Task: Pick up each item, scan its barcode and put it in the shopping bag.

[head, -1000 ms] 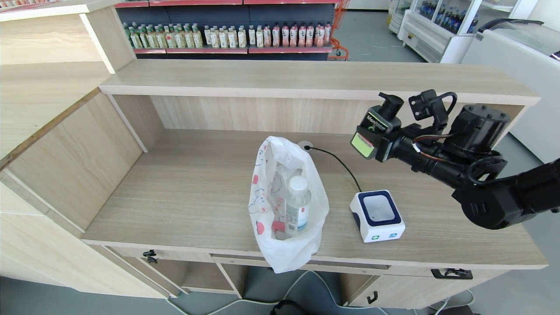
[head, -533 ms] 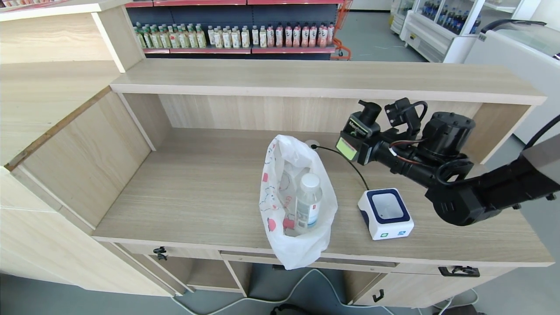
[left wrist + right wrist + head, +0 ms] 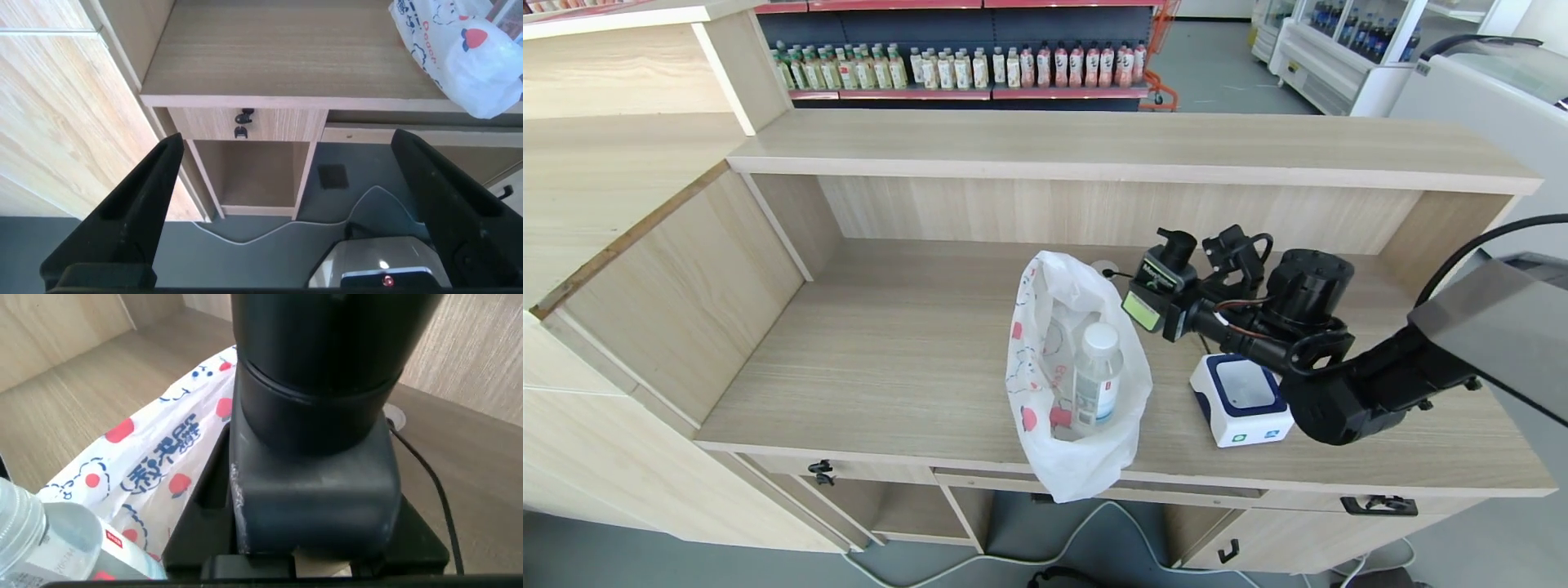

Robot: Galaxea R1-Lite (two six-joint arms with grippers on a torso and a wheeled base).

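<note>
A white shopping bag point(image 3: 1062, 400) with red prints stands open at the counter's front edge, and a clear water bottle point(image 3: 1097, 371) stands upright inside it. My right gripper point(image 3: 1178, 309) is shut on a black pump bottle point(image 3: 1158, 282) with a green label, held just right of the bag's rim and behind the white-and-blue barcode scanner point(image 3: 1240, 398). The right wrist view has the black bottle point(image 3: 315, 441) close up, with the bag point(image 3: 163, 449) and the clear bottle point(image 3: 49, 539) to the left of it. My left gripper point(image 3: 286, 175) hangs open below the counter's front edge, with nothing between its fingers.
The scanner's black cable point(image 3: 433, 482) runs across the wooden counter point(image 3: 890, 351) to a hole near the back wall. A raised shelf point(image 3: 1094, 143) overhangs the back. Drawers and a cubby point(image 3: 253, 171) lie under the counter. Bare counter spreads left of the bag.
My right arm has carried the black bottle left and down, from above and behind the scanner to just beside the bag's rim. The head camera shifted a little early on.
</note>
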